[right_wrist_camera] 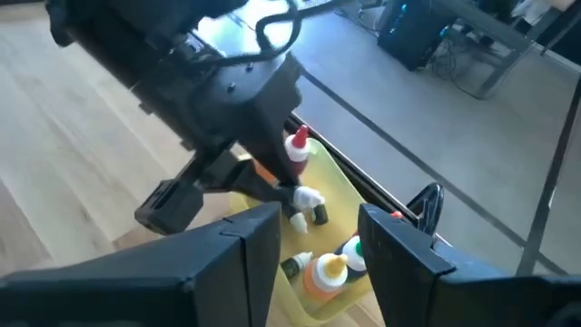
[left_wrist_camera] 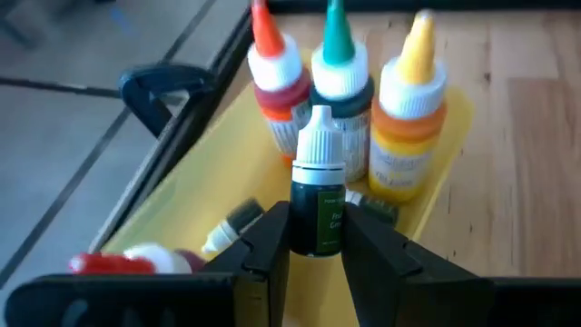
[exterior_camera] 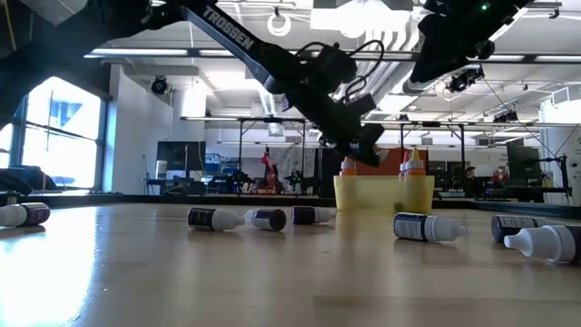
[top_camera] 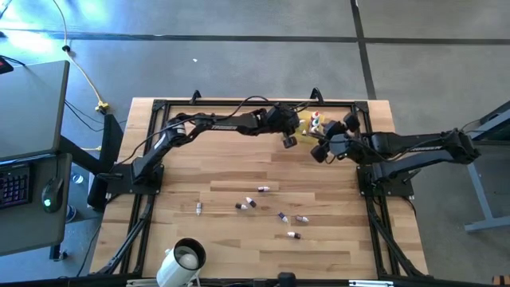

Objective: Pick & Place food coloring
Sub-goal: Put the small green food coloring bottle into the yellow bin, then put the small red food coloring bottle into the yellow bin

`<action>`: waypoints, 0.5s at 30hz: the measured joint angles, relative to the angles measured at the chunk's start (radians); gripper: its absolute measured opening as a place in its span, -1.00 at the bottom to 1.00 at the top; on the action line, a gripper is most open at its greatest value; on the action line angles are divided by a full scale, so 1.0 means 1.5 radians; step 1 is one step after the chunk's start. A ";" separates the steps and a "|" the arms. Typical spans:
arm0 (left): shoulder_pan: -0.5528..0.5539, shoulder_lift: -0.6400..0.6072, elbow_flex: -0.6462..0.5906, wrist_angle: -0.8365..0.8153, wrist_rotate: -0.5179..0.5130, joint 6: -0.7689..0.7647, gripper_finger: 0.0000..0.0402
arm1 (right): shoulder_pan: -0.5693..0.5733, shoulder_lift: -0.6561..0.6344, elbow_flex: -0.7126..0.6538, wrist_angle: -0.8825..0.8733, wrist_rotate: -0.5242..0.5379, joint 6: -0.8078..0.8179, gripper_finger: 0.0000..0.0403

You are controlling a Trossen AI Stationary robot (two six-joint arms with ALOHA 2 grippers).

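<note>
Left gripper [left_wrist_camera: 315, 243] is closed on a small dark bottle [left_wrist_camera: 317, 191] with a white cap, held upright between both fingers. It hangs over the yellow tray [top_camera: 306, 125], which sits at the table's [top_camera: 239, 167] far edge, right of centre.

Inside the tray stand three taller dropper bottles: one with a red tip [left_wrist_camera: 275, 77], one with a green tip [left_wrist_camera: 340, 73], and one with a yellow tip [left_wrist_camera: 410, 100], all close together. Other small bottles lie on their sides on the tray floor, among them one with a red cap [left_wrist_camera: 118, 263].

Right gripper [right_wrist_camera: 313, 250] is just beside the tray on its right side, raised above the table, fingers apart and holding nothing.

Loose bottles remain on the table, well apart from the tray, in the central area toward the near edge. The overhead view shows one [top_camera: 262, 188] nearest the tray, a dark pair [top_camera: 245, 204] touching or nearly so, one [top_camera: 198, 209] alone to the left, and three more [top_camera: 292, 223] to the right. All lie on their sides.

A white mug [top_camera: 185, 259] stands upright at the near edge, left of centre.
</note>
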 joint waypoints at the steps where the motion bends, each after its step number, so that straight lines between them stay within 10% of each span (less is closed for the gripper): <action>1: -0.001 -0.001 0.000 0.004 0.000 0.001 -0.57 | 0.000 0.001 0.000 0.000 0.000 0.000 -0.29; 15: -0.002 -0.002 -0.002 -0.004 -0.013 -0.004 -0.22 | 0.000 0.002 0.000 0.005 -0.028 -0.001 -0.29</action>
